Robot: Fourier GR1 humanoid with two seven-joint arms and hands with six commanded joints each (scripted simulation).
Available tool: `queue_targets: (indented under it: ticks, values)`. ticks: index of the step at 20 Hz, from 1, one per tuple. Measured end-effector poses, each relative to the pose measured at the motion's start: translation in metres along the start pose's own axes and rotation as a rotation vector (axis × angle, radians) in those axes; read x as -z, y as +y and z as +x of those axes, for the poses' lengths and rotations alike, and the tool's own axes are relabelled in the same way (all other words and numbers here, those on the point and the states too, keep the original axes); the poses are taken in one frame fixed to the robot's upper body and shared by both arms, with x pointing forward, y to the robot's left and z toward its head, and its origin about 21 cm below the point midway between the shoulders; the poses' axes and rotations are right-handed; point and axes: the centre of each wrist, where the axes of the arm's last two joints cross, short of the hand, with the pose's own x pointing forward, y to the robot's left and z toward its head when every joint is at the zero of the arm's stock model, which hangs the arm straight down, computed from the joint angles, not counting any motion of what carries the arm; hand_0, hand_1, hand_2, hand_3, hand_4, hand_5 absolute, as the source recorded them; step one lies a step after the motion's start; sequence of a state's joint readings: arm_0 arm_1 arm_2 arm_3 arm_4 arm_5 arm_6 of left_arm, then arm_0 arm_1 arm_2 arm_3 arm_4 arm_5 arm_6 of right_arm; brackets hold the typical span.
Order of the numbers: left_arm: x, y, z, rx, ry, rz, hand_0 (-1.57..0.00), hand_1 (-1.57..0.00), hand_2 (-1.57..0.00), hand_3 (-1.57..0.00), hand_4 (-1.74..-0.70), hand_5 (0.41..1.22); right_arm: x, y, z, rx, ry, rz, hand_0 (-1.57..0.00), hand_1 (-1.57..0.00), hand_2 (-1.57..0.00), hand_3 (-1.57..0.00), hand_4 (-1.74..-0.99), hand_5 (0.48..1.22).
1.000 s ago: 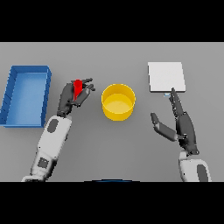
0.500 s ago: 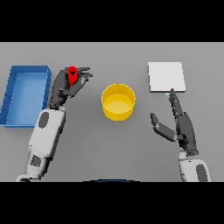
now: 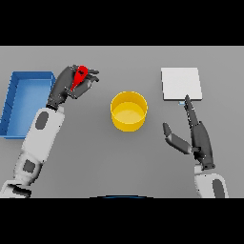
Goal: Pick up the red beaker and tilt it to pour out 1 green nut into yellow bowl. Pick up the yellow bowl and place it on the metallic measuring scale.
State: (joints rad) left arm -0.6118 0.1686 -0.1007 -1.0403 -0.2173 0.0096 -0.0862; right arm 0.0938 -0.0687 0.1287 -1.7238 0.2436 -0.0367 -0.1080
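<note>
Lifting higher, left hand (image 3: 66,86) carries red beaker (image 3: 79,77) upward.

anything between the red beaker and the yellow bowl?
Head view: only bare table between red beaker, held in the left hand, and yellow bowl.

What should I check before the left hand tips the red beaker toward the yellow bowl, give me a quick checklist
1. Hold on the red beaker: left hand has its fingers curled round it. Ok.
2. Beaker above the yellow bowl: it sits well to the bowl's left, next to the blue bin. Not ok.
3. Green nut inside the beaker: none can be seen from the head view. Cannot tell.
4. Bowl ready to receive: upright, open, nothing visible in it. Ok.
5. Right hand out of the way: open, to the right of the bowl, fingertips near the metallic measuring scale. Ok.
6. Scale top free for the bowl later. Ok.
</note>
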Motion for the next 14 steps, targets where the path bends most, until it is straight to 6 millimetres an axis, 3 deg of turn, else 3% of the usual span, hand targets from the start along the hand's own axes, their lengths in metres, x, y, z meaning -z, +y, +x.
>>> queue_targets:
  ticks: [6,10,12,13,14]
  values:
    - [0.016,-0.006,0.036,0.384,-0.006,-0.177,-1.57,-1.57,-1.57,-1.57,-1.74,1.139,0.0,-0.001,0.0,0.003,0.025,0.024,0.0,0.0,0.0,0.0,-1.178,0.667]
    - [0.028,-0.022,0.059,0.677,-0.03,-0.261,-1.57,-1.57,-1.57,-1.57,-1.74,1.183,0.001,0.003,0.0,0.023,0.032,0.018,0.0,0.0,0.0,0.0,-1.183,0.673]
    - [0.031,-0.029,0.066,0.807,-0.043,-0.328,-1.57,-1.57,-1.57,-1.57,-1.74,1.197,0.002,0.001,0.0,0.036,0.038,0.016,0.0,0.0,0.0,0.0,-1.187,0.676]
    - [0.03,-0.033,0.066,0.864,-0.041,-0.357,-1.57,-1.57,-1.57,-1.57,-1.69,1.202,-0.001,0.001,-0.002,0.035,0.04,0.014,0.0,0.0,0.0,0.0,-1.191,0.675]
    - [0.034,-0.035,0.069,0.936,-0.019,-0.382,-1.57,-1.57,-1.57,-1.49,-1.7,1.205,0.0,0.002,0.0,0.038,0.037,0.013,0.0,0.0,0.0,0.0,-1.19,0.675]
